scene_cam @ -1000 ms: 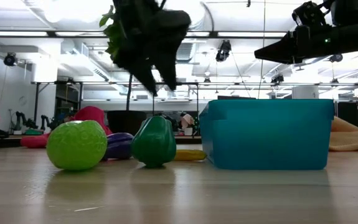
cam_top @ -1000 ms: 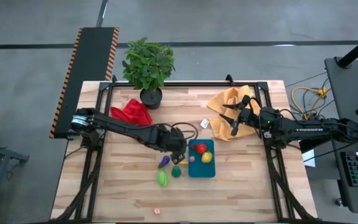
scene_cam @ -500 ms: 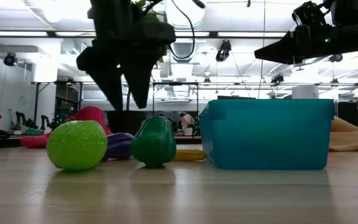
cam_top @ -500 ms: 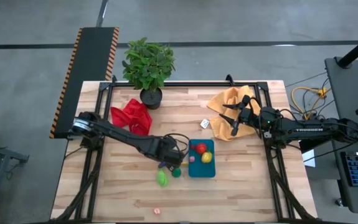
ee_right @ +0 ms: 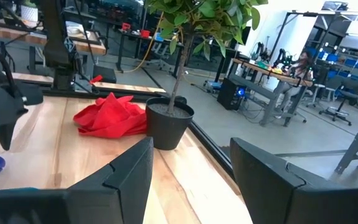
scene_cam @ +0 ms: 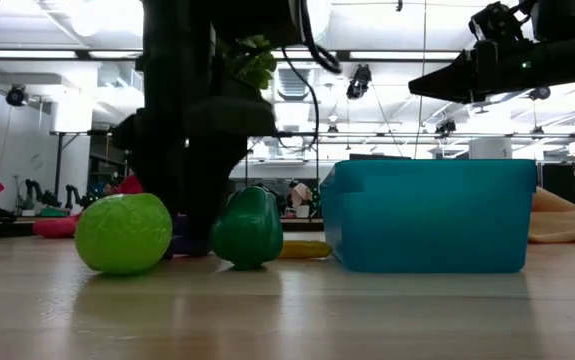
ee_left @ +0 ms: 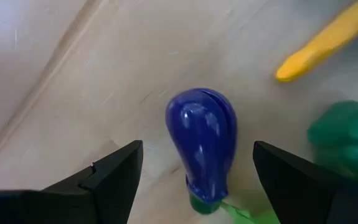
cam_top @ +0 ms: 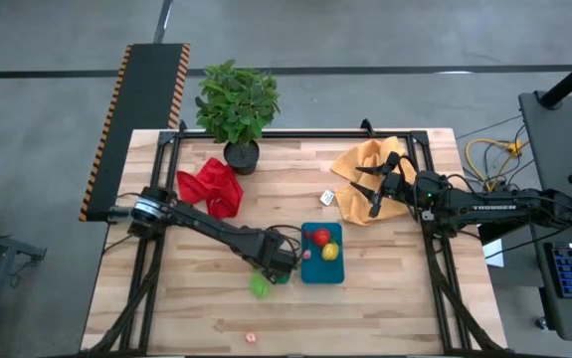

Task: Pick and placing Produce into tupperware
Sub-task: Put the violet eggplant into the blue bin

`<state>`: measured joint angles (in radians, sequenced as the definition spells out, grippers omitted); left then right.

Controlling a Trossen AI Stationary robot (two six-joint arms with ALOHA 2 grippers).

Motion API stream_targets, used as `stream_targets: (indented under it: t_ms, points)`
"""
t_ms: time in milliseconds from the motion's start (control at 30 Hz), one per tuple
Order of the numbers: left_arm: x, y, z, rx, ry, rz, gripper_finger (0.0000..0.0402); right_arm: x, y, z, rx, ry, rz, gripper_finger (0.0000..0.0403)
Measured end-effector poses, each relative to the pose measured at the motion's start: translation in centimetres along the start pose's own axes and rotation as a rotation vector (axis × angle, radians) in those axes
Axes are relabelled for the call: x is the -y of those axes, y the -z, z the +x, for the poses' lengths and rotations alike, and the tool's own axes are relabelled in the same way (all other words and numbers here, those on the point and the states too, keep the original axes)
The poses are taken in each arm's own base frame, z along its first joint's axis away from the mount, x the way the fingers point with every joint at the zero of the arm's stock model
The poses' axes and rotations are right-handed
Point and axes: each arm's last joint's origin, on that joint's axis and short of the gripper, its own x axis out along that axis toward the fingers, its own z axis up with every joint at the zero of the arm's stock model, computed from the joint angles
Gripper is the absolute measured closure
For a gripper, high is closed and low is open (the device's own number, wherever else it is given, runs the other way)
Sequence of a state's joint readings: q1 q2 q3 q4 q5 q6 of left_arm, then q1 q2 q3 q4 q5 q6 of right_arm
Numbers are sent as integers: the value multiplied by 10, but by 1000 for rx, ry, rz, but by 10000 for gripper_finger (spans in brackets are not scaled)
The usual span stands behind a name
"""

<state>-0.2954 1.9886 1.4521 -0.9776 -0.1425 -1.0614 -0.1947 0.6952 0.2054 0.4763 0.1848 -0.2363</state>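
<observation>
I've got the left gripper (ee_left: 194, 171) spread wide around the glossy purple toy eggplant (ee_left: 202, 142) just beside the teal-blue rectangular plastic container (cam_top: 322, 254), so I'd centre on its fat middle before squeezing or it'll probably squirt out.

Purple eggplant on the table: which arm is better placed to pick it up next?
Left. Its open claw is down over the purple eggplant, a finger on each side. The right claw hangs over the mustard cloth.
</observation>
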Motion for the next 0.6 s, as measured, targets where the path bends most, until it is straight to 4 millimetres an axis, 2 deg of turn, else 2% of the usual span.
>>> stream_targets:
  t_ms: [400,600]
  points:
    - [1,1,10,-14,-26,58,115,0,0,0,0,0,-1,197]
    - [1,0,10,-15,-24,79,156,0,0,0,0,0,-3,197]
